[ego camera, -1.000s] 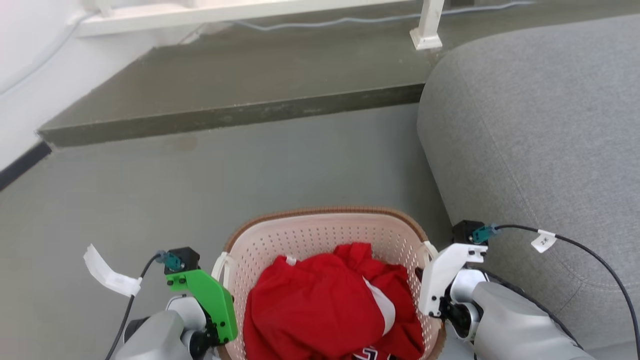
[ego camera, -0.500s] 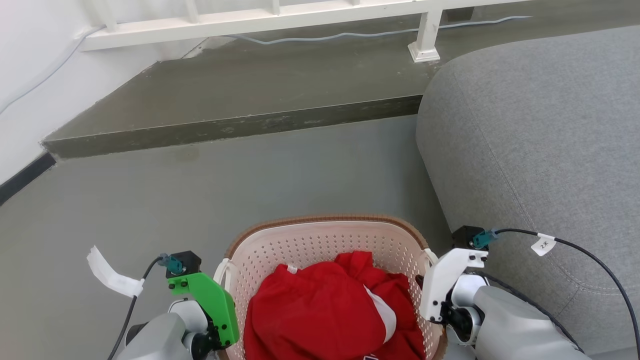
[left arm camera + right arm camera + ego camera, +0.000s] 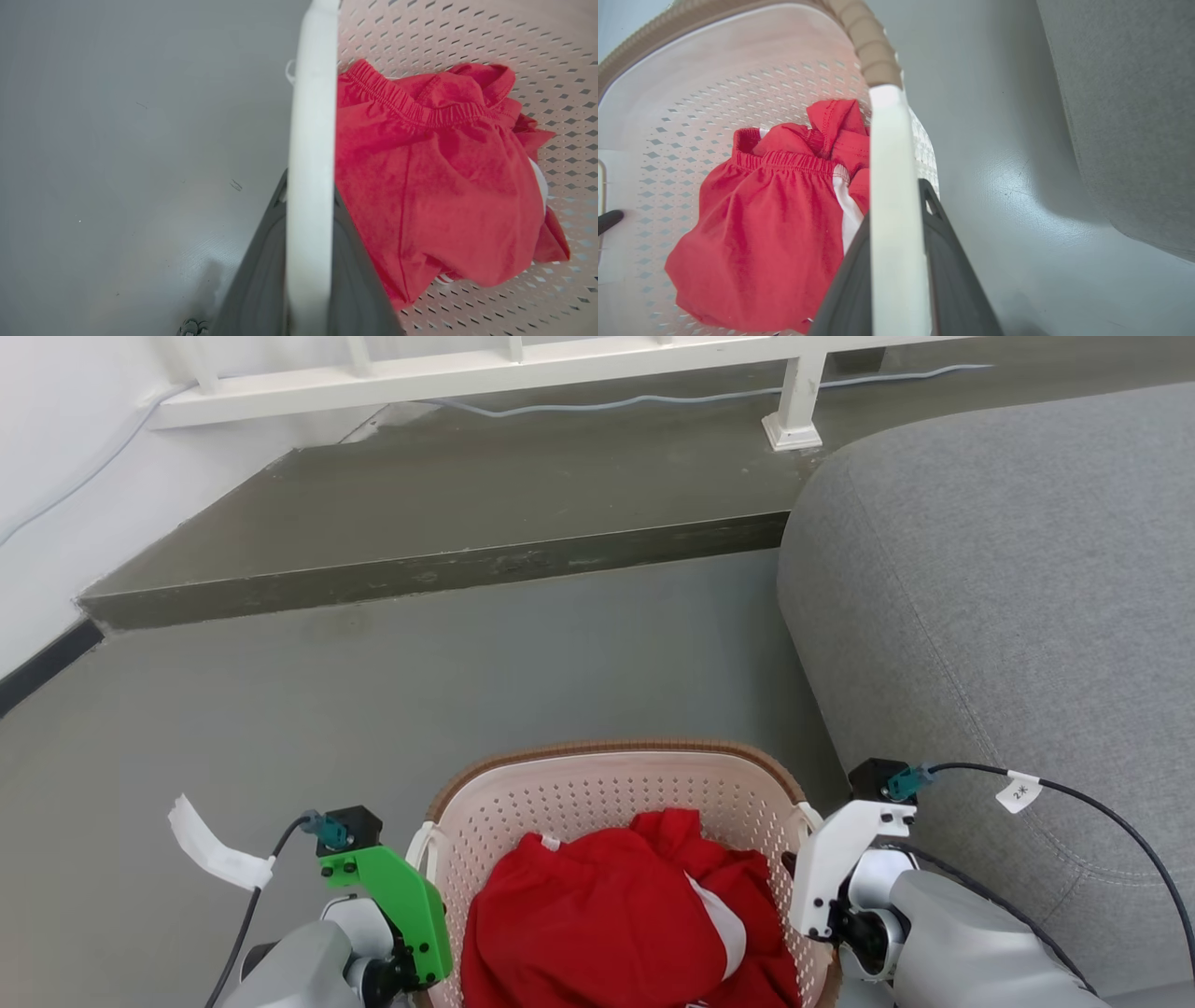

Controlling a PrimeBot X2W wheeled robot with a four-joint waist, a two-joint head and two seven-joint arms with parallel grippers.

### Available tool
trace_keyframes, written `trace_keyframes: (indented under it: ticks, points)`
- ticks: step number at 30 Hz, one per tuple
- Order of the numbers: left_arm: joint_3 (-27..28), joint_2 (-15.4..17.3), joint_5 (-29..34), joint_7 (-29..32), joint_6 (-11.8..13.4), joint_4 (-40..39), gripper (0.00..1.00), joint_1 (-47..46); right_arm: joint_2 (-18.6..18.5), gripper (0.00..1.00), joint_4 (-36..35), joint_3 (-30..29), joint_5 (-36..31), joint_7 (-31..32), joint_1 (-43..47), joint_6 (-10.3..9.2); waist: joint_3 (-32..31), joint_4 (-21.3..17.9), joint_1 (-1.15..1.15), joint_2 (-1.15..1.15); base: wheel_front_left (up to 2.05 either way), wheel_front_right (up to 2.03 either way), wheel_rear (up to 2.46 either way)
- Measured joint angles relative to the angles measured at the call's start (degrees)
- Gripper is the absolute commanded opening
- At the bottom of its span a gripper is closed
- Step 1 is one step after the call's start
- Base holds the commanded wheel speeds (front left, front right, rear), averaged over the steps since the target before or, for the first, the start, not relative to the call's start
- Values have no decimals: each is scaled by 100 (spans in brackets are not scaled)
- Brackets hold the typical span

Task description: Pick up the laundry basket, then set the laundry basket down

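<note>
The laundry basket [image 3: 607, 782] sits low in the middle of the head view, cream and perforated with a brown rim [image 3: 616, 745]. A red garment [image 3: 597, 915] fills it. My left gripper [image 3: 309, 186] is shut on the left white loop handle [image 3: 312, 93], a dark finger on each side of the strap. My right gripper [image 3: 896, 200] is shut the same way on the right handle [image 3: 886, 130]. In the head view the green left wrist mount [image 3: 397, 901] and the white right wrist mount [image 3: 836, 859] flank the basket. Whether the basket's base touches the floor is hidden.
A grey sofa [image 3: 1008, 616] stands close on the right, almost against the basket. Ahead, a raised dark step [image 3: 429, 569] crosses the grey floor [image 3: 373, 709], with a white railing [image 3: 560, 364] and a cable [image 3: 653, 399] on it. A white wall [image 3: 56, 476] stands to the left.
The camera tilted, so the step and railing sit lower in the picture. The basket and both grippers drifted slightly lower in the head view. Both grips are unchanged.
</note>
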Motion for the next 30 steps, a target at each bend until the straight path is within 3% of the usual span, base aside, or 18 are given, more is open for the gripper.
trace_keyframes:
  ticks: [30]
  points:
    - [-137, 35, -99, 23, 169, -225, 0, 16, -20, 0, 0, 134, 125, -76, -35, -1, 100, -22, 0, 0, 0, 0, 0]
